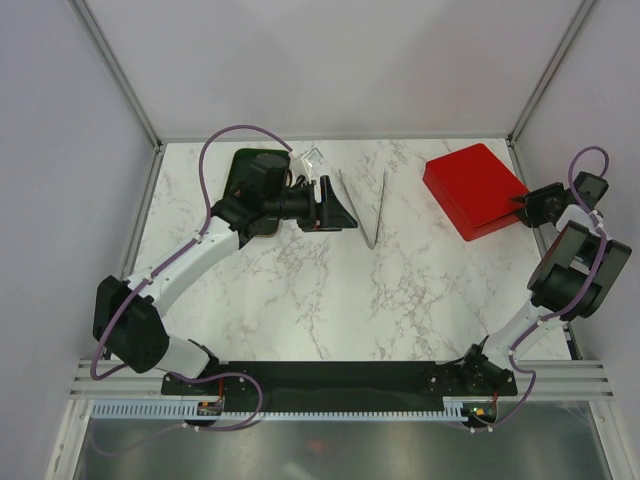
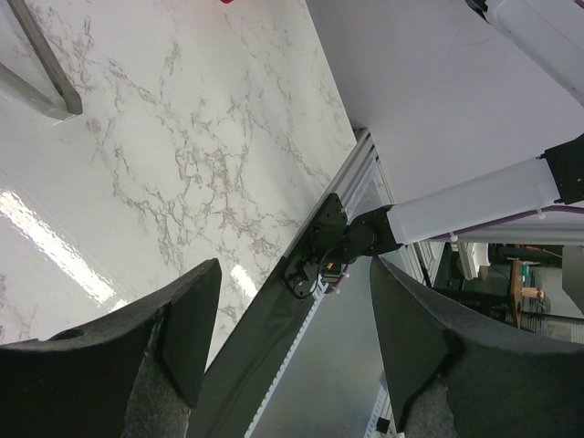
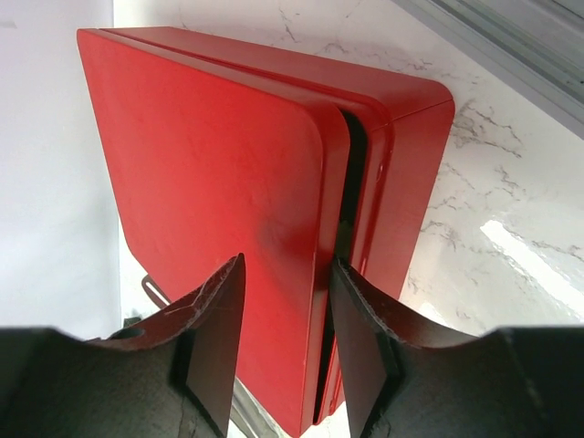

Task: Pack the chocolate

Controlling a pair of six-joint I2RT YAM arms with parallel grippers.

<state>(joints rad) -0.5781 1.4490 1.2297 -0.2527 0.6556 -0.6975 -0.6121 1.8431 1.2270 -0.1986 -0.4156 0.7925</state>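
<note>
No chocolate shows in any view. A red box (image 1: 470, 188) lies at the back right of the marble table. In the right wrist view its lid (image 3: 210, 173) stands slightly off the base (image 3: 411, 164), with a dark gap between them. My right gripper (image 1: 522, 205) is at the box's right edge, and its jaws (image 3: 285, 301) are part open over the lid's rim, one finger on top and one at the gap. My left gripper (image 1: 340, 205) is open and empty at the back left, with only table and frame between its jaws (image 2: 292, 310).
Thin metal tongs (image 1: 368, 210) lie just right of my left gripper, and their tip shows in the left wrist view (image 2: 41, 68). A black tray (image 1: 245, 165) and a clear plastic piece (image 1: 313, 157) sit under and behind the left arm. Grey walls enclose the table.
</note>
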